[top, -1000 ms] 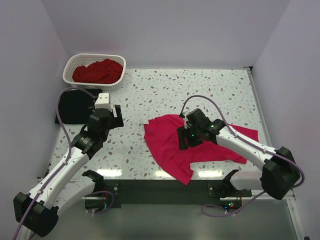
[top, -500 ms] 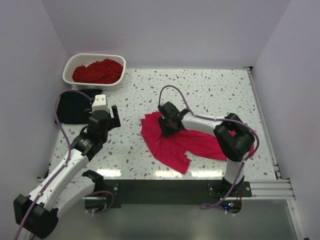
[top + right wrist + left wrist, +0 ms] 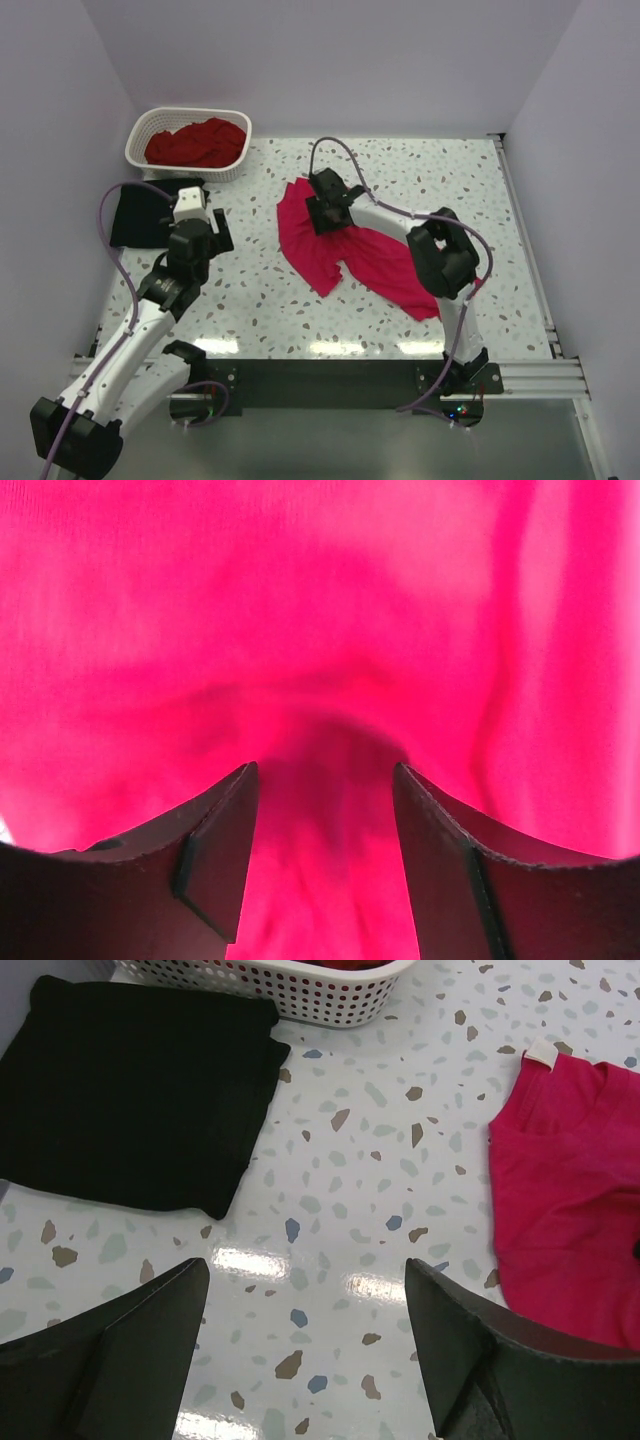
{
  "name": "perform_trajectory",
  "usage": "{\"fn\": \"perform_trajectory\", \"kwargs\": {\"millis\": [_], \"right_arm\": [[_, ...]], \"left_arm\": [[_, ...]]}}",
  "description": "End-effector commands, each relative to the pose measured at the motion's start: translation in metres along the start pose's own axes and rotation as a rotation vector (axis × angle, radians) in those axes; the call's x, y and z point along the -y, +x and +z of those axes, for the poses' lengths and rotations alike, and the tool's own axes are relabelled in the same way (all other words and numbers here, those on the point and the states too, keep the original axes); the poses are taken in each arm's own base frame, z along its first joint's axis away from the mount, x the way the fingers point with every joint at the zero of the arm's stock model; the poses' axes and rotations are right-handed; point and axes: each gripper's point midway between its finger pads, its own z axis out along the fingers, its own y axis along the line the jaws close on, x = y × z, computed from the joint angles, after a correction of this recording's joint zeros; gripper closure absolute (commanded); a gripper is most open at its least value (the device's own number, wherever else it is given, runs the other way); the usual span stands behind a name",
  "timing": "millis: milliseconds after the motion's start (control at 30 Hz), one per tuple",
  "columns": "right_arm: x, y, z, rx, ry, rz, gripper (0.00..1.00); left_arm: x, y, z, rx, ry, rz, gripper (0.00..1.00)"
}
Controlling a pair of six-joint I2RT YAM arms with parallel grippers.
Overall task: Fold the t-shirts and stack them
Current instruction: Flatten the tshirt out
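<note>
R gripper (image 3: 324, 775): jaws parted to a middling gap, tips down close over the pinkish-red t-shirt (image 3: 308, 250); the cloth fills the whole wrist view beyond the gap. It sits at the shirt's far-left end, mid-table. The R arm (image 3: 400, 222) reaches out across the shirt and covers its middle.

L gripper (image 3: 305, 1280): jaws wide, nothing between them, hovering over bare table (image 3: 450, 180) between the black t-shirt (image 3: 130, 1100) and the pink one, touching neither.

Pink shirt lies fairly flat, folded in half lengthwise. Its long axis runs on a diagonal from far-left to near-right, with the neck end toward the far side (the basket side). A small white label (image 3: 540, 1052) shows at the collar; any writing is too small to read.

Black shirt is folded into a flat rectangle at the table's left edge, just in front of the white basket (image 3: 190, 113). The darker red t-shirt (image 3: 195, 143) is heaped inside the basket at the far-left corner, well apart from the pink one.
</note>
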Motion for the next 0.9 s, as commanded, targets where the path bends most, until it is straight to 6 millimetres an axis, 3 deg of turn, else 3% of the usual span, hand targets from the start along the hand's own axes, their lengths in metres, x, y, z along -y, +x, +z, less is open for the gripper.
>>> {"fn": "perform_trajectory", "kwargs": {"millis": [0, 33, 100, 133, 300, 500, 667, 867], "right_arm": [[-0.025, -0.004, -0.076, 0.049, -0.126, -0.078, 0.40], [-0.025, 0.022, -0.077, 0.000, -0.139, -0.094, 0.43], [-0.038, 0.037, -0.100, -0.002, -0.197, -0.119, 0.47], [-0.038, 0.057, -0.102, -0.037, -0.204, -0.132, 0.50], [-0.061, 0.095, -0.119, -0.082, -0.273, -0.191, 0.58], [-0.080, 0.113, -0.109, -0.136, -0.293, -0.242, 0.62], [-0.082, 0.128, -0.089, -0.179, -0.252, -0.262, 0.62], [-0.085, 0.141, -0.077, -0.202, -0.229, -0.285, 0.62]], "left_arm": [[0.000, -0.012, 0.000, 0.043, 0.006, -0.048, 0.16], [-0.001, -0.013, 0.000, 0.045, 0.004, -0.057, 0.16], [-0.001, -0.013, 0.000, 0.044, 0.008, -0.064, 0.16], [-0.002, -0.014, 0.000, 0.045, 0.005, -0.070, 0.16], [-0.003, -0.013, 0.001, 0.040, 0.005, -0.073, 0.16], [-0.005, -0.013, 0.001, 0.042, -0.006, -0.076, 0.16], [-0.010, -0.014, 0.000, 0.051, -0.028, -0.077, 0.16], [-0.011, -0.015, 0.000, 0.056, -0.030, -0.080, 0.17]]}}
